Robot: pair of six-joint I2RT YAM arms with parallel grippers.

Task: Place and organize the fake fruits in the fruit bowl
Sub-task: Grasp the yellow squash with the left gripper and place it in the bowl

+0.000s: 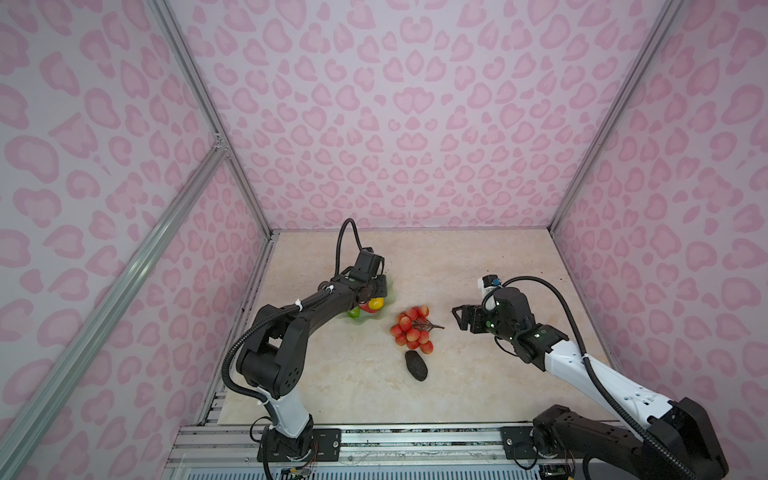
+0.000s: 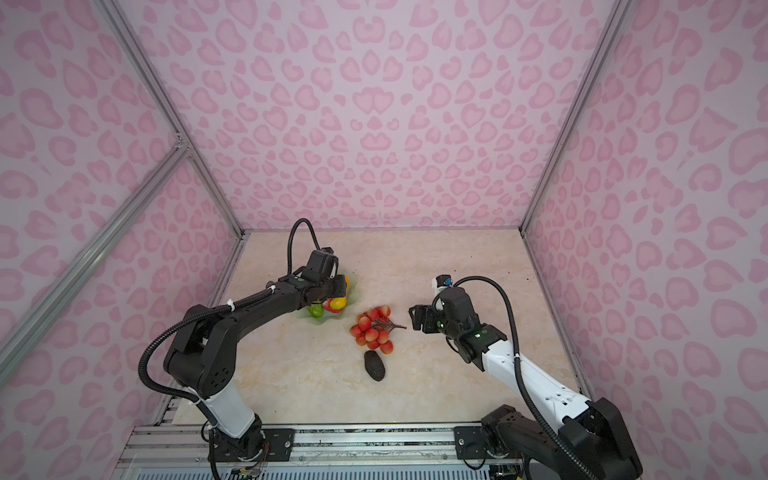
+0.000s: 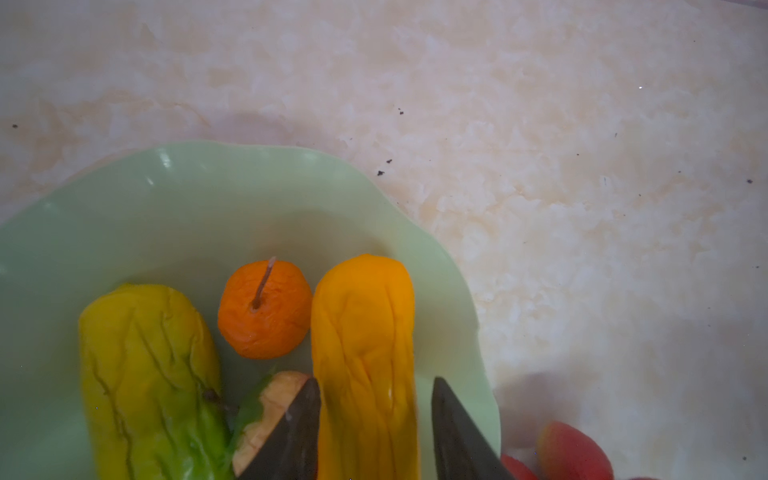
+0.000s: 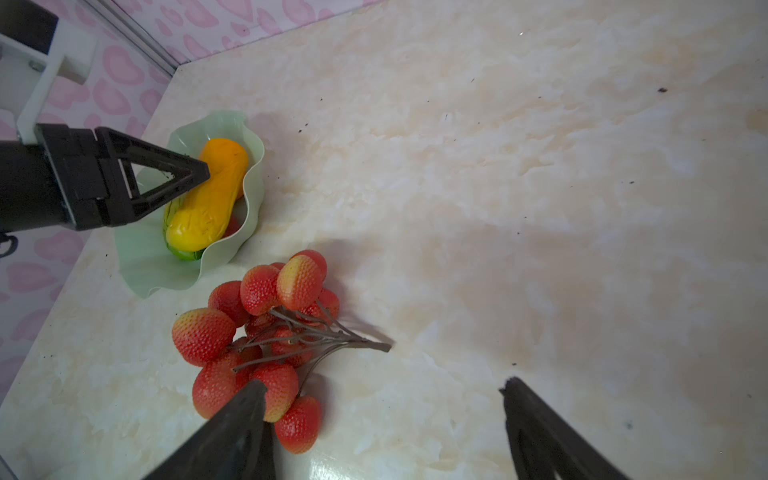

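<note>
Two fruits lie on the bench [image 1: 457,266] outside your fruit bowl [image 3: 124,216]: the grape bunch [image 1: 411,330] and, near it, the avocado [image 1: 416,365]. Your left hand [image 3: 375,380] straddles the yellow-orange fruit [image 3: 365,316] inside that bowl, fingers slightly parted, with a gap at one side. Your right hand [image 4: 383,382] hangs spread wide and empty near the bunch.

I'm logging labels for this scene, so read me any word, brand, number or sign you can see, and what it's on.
None can be read.
The fruit bowl, the orange in it, the grape bunch and the avocado carry no print.
The walls show only a pink blotch pattern, no signs.
Any marking on the arm bases is too small to tell.
</note>
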